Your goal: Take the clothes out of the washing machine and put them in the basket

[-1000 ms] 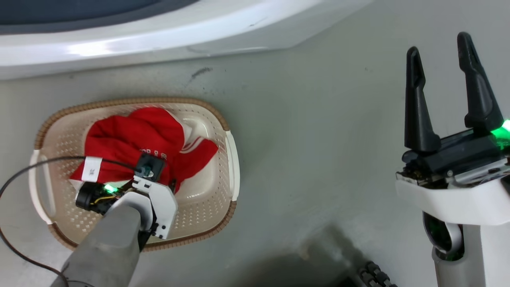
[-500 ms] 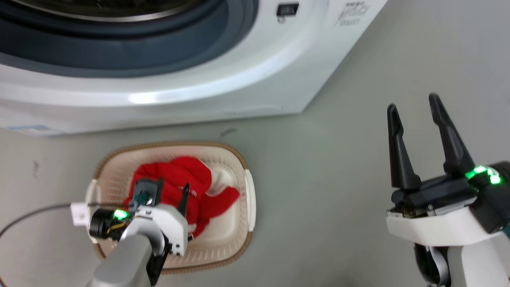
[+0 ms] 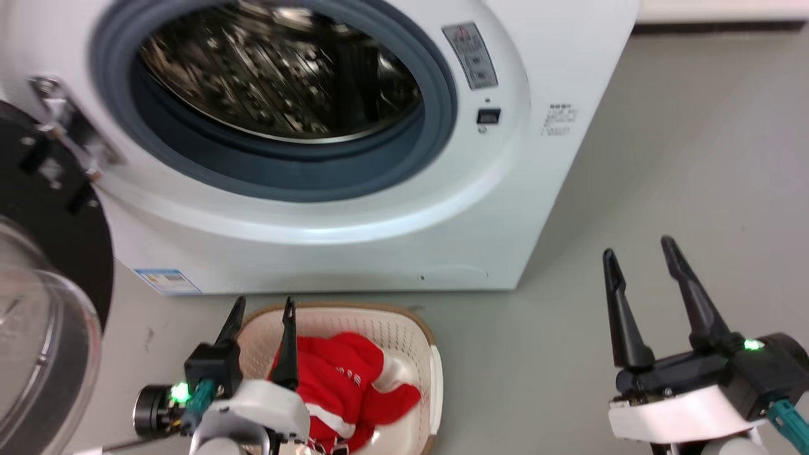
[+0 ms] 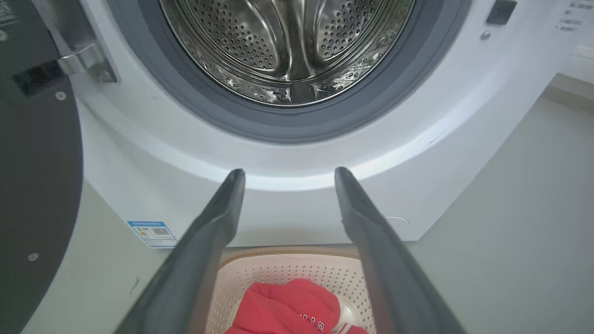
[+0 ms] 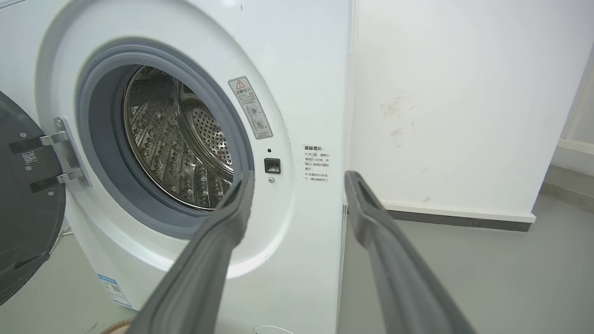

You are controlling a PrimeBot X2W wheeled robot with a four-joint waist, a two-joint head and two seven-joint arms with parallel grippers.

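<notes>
Clothes (image 3: 344, 379), red with white trim and a line of small lettering, lie bunched inside the basket (image 3: 395, 328). The basket stands on the grey floor (image 3: 663, 158) directly in front of the washing machine (image 3: 505, 208), close to its lower front panel. The machine's door (image 3: 50, 208) is swung fully open to the left on its hinge. The grey rubber ring (image 3: 284, 180) and the perforated steel drum (image 3: 278, 69) behind it are exposed. The left hand (image 3: 265, 302) is held above the left portion of the basket, with its fingers pointing toward the machine front. The fingers are set apart with a moderate gap and nothing is gripped between them. The left wrist view shows the basket's far wall and the top of the red fabric through that gap, below the fingertips. The right hand (image 3: 638, 248) is well apart from the basket, over bare floor off the machine's right front corner. Its fingers are likewise spread and it holds nothing. The right wrist view looks between those fingers at the machine's front and right edge, with a white wall (image 5: 464, 93) beyond.
</notes>
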